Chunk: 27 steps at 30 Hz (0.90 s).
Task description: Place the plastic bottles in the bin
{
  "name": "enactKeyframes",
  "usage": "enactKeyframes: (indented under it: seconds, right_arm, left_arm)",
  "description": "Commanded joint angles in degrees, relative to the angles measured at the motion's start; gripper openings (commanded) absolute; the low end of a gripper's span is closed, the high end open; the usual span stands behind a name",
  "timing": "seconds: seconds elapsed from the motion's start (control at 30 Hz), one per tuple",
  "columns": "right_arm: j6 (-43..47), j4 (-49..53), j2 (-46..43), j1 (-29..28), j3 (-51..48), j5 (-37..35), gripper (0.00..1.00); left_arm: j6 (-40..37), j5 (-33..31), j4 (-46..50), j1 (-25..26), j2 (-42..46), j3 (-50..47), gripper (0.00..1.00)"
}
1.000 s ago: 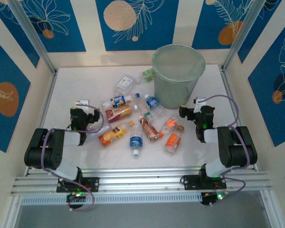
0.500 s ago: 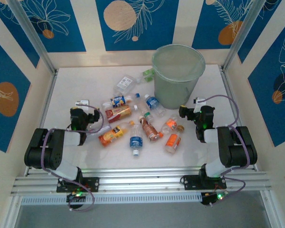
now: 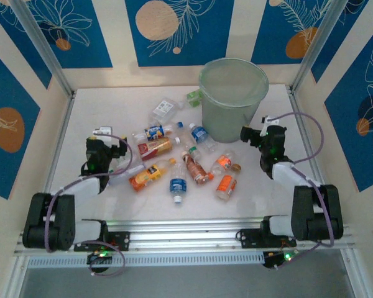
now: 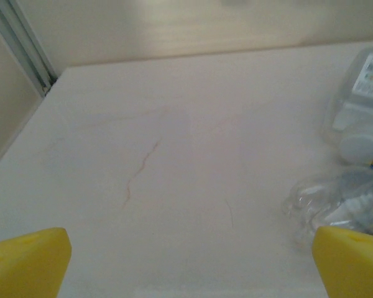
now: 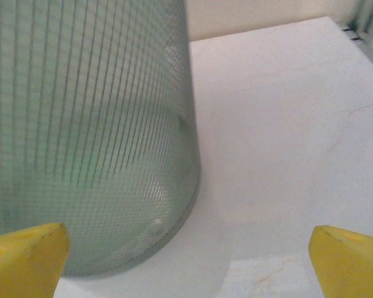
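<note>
**Jaws wide on both arms, bottles lying on the bench**

The left jaws stand spread and empty over bare bench (image 4: pixel 174 155), left of the pile. The right jaws, just as wide, hold nothing and face the foot of the bin (image 5: pixel 87 155).

The bottles (image 3: pixel 196 169) lie scattered mid-bench between the arms. Nearest are a blue-label one (image 3: pixel 178 185) and an orange one (image 3: pixel 225 184). Farther off is a tangle around a red label (image 3: pixel 154 148). Farthest are a crushed clear one (image 3: pixel 163 109) and a green one (image 3: pixel 193 95), just left of the bin.

They look empty, so probably light, slick and soft-walled, apt to roll or squirt from a pinch. The labelled waist, taken square to the axis, seems the best hold.

Bottles that touch are hard to tell apart. The left wrist view cuts some off at its right edge. Whether anything lies in the bin I cannot tell.
</note>
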<state>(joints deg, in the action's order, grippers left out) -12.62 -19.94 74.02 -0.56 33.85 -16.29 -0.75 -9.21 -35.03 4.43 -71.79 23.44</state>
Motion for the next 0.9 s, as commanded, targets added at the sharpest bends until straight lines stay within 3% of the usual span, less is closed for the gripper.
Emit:
enactKeyframes:
  seconds: [0.0,0.2,0.37,0.53,0.7,0.87]
  right_arm:
    - [-9.5,21.9,-4.0,-0.1,6.2,-6.6,0.99]
    - [-25.0,52.2,-9.6,-3.8,13.8,-9.7,0.99]
    - [-34.7,70.0,-13.6,-9.9,16.4,-6.5,1.00]
    - [-44.7,77.1,-17.2,-19.4,15.5,-0.5,0.90]
    - [-51.0,75.8,-16.4,-28.3,13.7,3.1,0.89]
    - [-51.6,76.8,-12.2,-30.6,15.1,2.4,0.89]
  left_arm:
    - [2.4,1.5,7.0,0.4,4.4,2.0,1.00]
    - [9.2,0.5,16.7,0.4,11.0,4.1,1.00]
    - [13.8,1.7,19.6,0.4,14.3,4.2,0.99]
    - [21.4,-1.6,24.5,0.5,14.6,6.3,1.00]
    - [21.1,3.6,24.4,0.4,13.3,7.9,1.00]
    - [21.1,4.6,24.5,0.4,13.5,8.4,1.00]
